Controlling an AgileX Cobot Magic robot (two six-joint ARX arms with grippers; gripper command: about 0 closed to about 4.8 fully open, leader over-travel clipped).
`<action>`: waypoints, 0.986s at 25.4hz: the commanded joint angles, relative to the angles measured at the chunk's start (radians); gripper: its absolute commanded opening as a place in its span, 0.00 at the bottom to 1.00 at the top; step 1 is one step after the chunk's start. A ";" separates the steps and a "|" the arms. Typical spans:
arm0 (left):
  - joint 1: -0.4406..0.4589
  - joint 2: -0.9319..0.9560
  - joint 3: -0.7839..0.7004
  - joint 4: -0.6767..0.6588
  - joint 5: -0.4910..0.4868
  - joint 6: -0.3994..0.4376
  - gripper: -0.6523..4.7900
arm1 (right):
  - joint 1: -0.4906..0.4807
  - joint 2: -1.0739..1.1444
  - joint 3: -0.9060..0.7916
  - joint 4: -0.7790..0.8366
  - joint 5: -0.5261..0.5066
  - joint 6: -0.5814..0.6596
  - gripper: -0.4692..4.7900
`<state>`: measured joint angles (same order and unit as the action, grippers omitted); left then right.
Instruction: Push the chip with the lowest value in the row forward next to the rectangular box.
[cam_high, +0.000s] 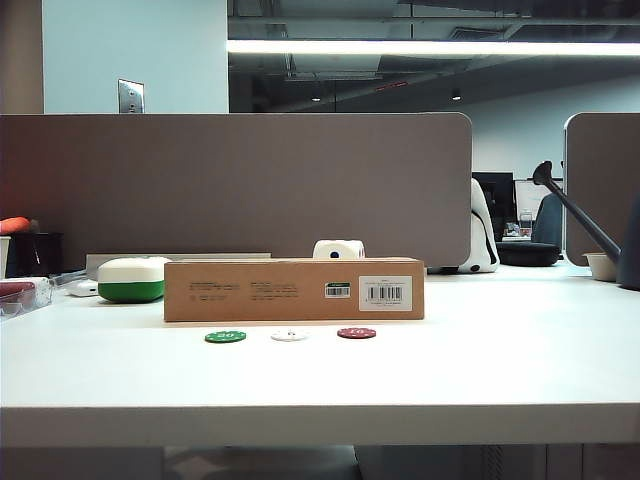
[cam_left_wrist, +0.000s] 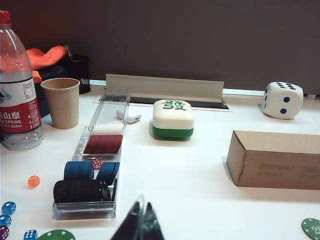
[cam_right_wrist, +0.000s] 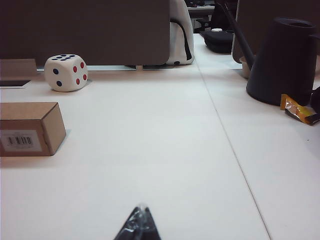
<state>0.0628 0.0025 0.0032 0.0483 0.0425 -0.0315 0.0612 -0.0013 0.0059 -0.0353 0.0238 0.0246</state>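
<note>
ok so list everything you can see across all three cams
chips in the row: 3, green, white, dark red, in front of the box
rectangular box: 1, brown, mid table
rounded case: 1, white and green, beyond the box's left end
large die: 1, white, behind the box
chip tray: 1, clear, holding white, red, blue and black stacks, far left
paper cup: 1, tan, beside the tray
water bottle: 1, clear, red label, next to the cup
watering can: 1, dark, far right
left hand: shut, low over the table near the tray
right hand: shut, over bare table right of the box
</note>
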 joint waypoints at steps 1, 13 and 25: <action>0.000 0.000 0.005 0.012 0.004 -0.003 0.11 | -0.001 0.000 -0.005 0.009 -0.001 -0.003 0.07; -0.013 0.001 0.023 -0.026 0.004 -0.003 0.11 | -0.001 0.000 -0.005 0.009 -0.001 -0.002 0.07; -0.409 0.328 0.242 -0.127 0.004 -0.003 0.11 | 0.000 0.000 -0.005 0.005 -0.005 0.143 0.07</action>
<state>-0.3218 0.2798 0.2222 -0.0864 0.0456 -0.0319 0.0612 -0.0013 0.0059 -0.0368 0.0231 0.1368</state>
